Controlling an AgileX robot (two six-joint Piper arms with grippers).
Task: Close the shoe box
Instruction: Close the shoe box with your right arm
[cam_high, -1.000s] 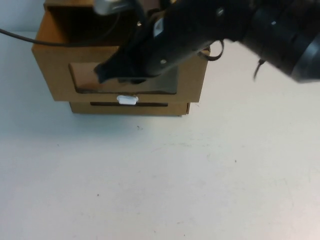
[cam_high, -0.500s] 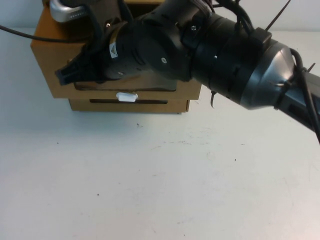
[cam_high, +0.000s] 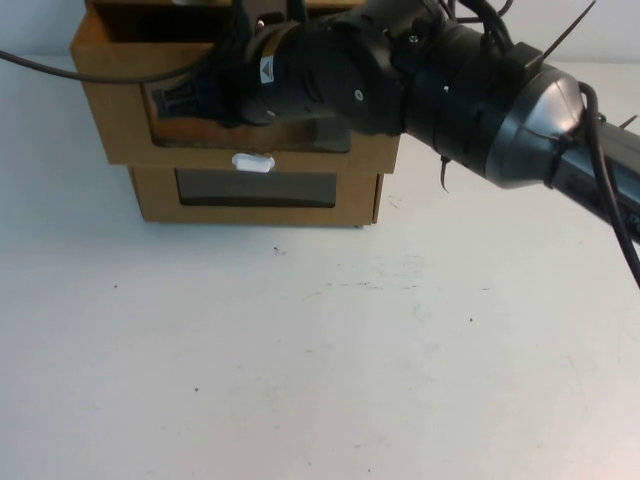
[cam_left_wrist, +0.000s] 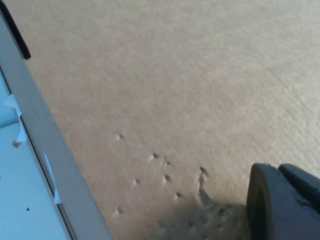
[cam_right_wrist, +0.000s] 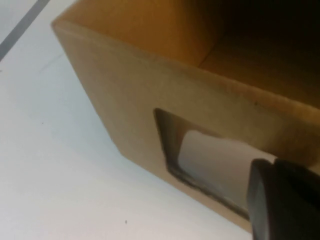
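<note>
The shoe box (cam_high: 105, 135) is the upper of two stacked brown cardboard boxes at the table's far left. Its white pull tab (cam_high: 253, 162) sits on the edge below its window. Its drawer stands out a little past the lower box, and the right wrist view shows its top open (cam_right_wrist: 260, 55). My right gripper (cam_high: 168, 100) is at the drawer's front, over the clear window (cam_right_wrist: 200, 150). In the left wrist view my left gripper (cam_left_wrist: 282, 202) is close against a plain cardboard face (cam_left_wrist: 175, 75). The right arm hides it in the high view.
The lower cardboard box (cam_high: 150, 195) shows its own dark window (cam_high: 255, 188) under the tab. My right arm (cam_high: 470, 90) stretches from the right edge across the boxes. A black cable (cam_high: 40, 72) runs in from the left. The white table (cam_high: 320, 350) spreads out in front.
The right arm has pushed forward against the box front. The upper drawer has slid back away from the camera, uncovering the lower box's window, which was only a slit before.
</note>
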